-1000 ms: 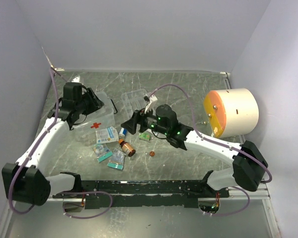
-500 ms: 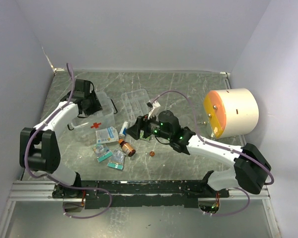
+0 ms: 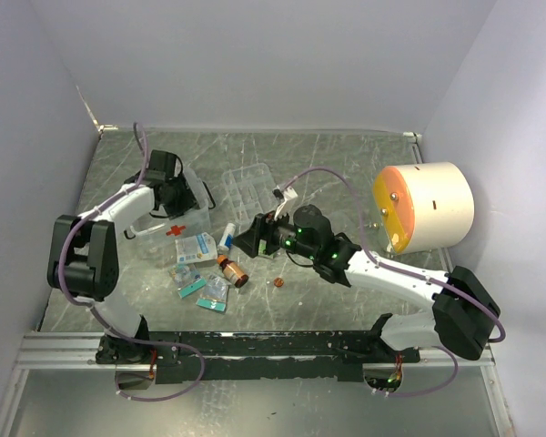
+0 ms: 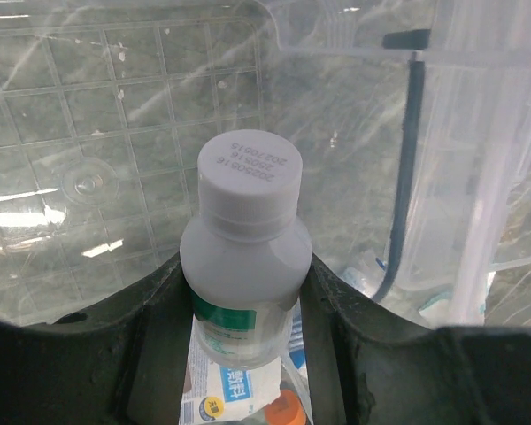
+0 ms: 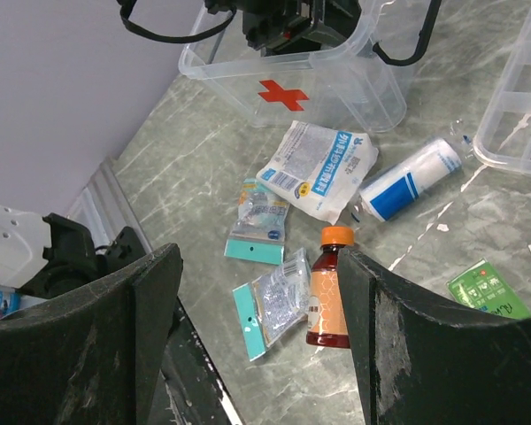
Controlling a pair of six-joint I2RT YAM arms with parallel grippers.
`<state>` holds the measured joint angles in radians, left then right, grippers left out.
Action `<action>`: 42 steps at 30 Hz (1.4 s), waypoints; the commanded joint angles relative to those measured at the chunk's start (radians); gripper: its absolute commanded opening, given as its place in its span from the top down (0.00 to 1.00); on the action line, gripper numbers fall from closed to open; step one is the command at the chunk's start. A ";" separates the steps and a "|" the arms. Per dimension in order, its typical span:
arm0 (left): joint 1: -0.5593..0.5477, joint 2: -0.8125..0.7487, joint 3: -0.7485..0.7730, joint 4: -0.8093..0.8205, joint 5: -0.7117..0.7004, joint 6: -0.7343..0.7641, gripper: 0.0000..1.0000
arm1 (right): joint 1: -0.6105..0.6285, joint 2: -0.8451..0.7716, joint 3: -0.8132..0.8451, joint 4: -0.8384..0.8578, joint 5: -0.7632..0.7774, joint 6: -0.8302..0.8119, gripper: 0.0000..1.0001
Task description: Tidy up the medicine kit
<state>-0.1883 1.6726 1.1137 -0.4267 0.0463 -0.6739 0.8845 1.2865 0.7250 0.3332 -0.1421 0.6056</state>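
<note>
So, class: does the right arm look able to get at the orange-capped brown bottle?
Probably yes: the right hand hangs open and empty near the brown bottle, with nothing lying over it, though a sachet lies close beside.

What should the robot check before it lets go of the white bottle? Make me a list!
1. The white bottle is gripped between the fingers of the left gripper: ok.
2. The bottle is over the inside of the medicine kit: ok.
3. The bottle's bottom rests on the kit floor: cannot tell.
4. The right gripper is open, empty and apart from the kit: ok.
5. Everything is packed: not ok; the brown bottle and packets lie on the table.
</note>
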 commanded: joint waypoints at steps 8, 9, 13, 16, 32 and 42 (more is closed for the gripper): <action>-0.017 0.091 0.039 0.035 0.052 0.001 0.43 | -0.004 -0.008 -0.018 0.032 0.018 0.002 0.29; -0.019 0.093 0.042 0.033 0.054 0.001 0.41 | -0.004 -0.009 -0.018 0.032 0.020 0.002 0.29; -0.023 0.099 0.060 0.014 0.056 0.013 0.32 | -0.004 -0.006 -0.018 0.032 0.018 0.003 0.29; -0.023 0.096 0.062 0.004 0.046 0.021 0.27 | -0.004 -0.007 -0.021 0.031 0.019 0.003 0.29; -0.033 0.065 0.044 -0.016 0.054 0.047 0.58 | -0.004 0.000 -0.016 -0.002 0.060 0.015 0.30; -0.037 -0.055 0.052 -0.079 -0.074 0.072 0.41 | -0.004 0.108 0.091 -0.222 0.075 -0.016 0.34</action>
<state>-0.2146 1.7184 1.1473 -0.4782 0.0486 -0.6281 0.8833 1.3430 0.7444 0.2382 -0.0776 0.6239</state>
